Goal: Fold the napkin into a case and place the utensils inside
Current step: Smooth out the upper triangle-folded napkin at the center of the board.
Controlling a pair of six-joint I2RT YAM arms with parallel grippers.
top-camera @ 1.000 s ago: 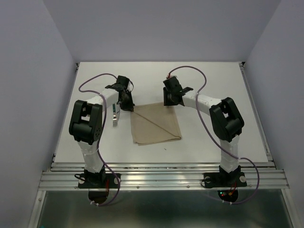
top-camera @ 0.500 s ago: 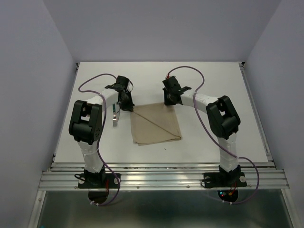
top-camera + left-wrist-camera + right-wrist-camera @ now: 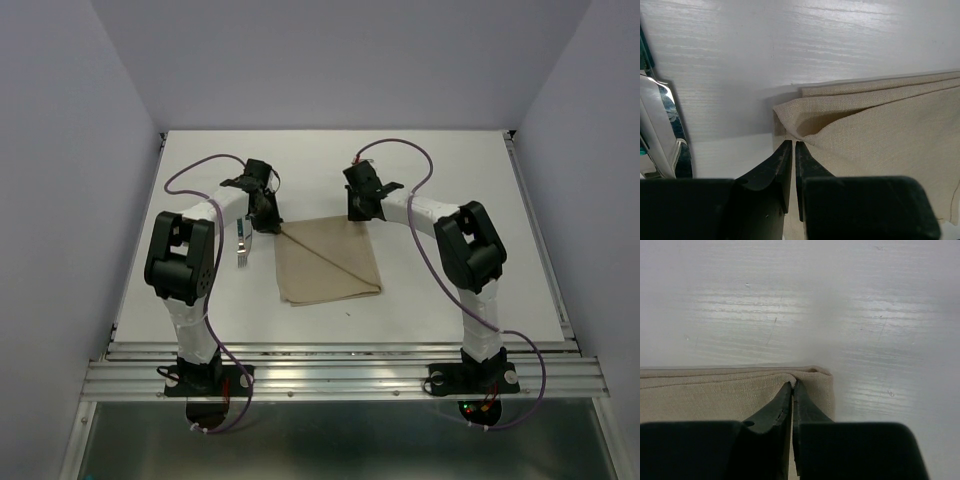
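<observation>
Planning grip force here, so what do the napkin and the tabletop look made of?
Napkin: beige woven cloth, probably linen or cotton, matte; fine weave and soft creases show. Tabletop: white, faintly glossy, likely painted or laminated board; streaky grain and reflections.

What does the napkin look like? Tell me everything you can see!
The napkin is a beige-tan woven cloth, folded into layers and lying flat on the white table, in a roughly square shape between the two arms. A diagonal crease runs across its top. The left gripper is just over its far left corner, where the cloth puckers up a little. The right gripper pinches the far edge near the right corner.
</observation>
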